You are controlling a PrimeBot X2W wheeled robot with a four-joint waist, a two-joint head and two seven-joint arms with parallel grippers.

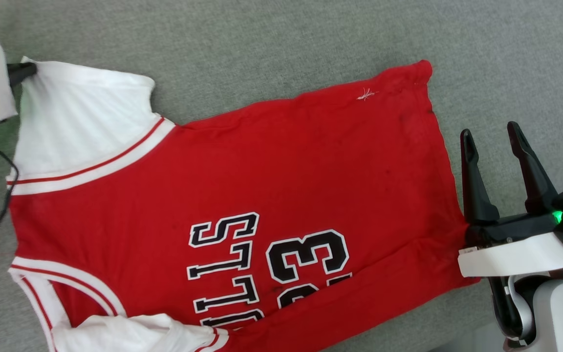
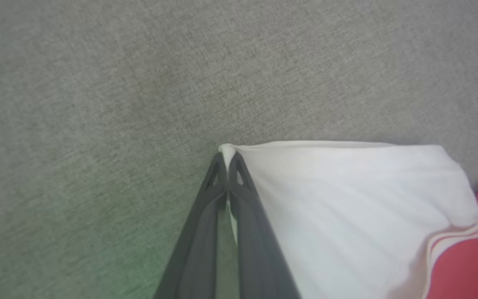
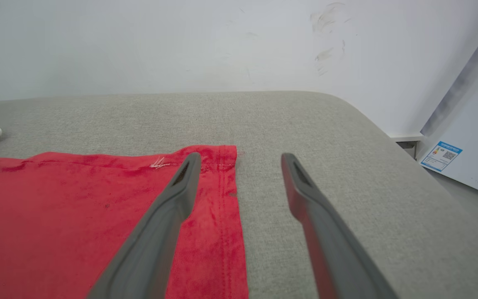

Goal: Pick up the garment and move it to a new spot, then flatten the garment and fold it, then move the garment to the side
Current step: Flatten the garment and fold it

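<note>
Left claw (image 2: 227,160): I have it clamped on the white sleeve (image 2: 347,191) of the jersey (image 1: 281,161).
Right claw (image 1: 489,131): spread apart, by the hem (image 1: 445,146).

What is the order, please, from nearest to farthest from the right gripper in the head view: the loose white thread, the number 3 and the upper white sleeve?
From the right gripper:
1. Loose white thread, toward the right.
2. Number 3, centre.
3. Upper white sleeve, far left.
</note>
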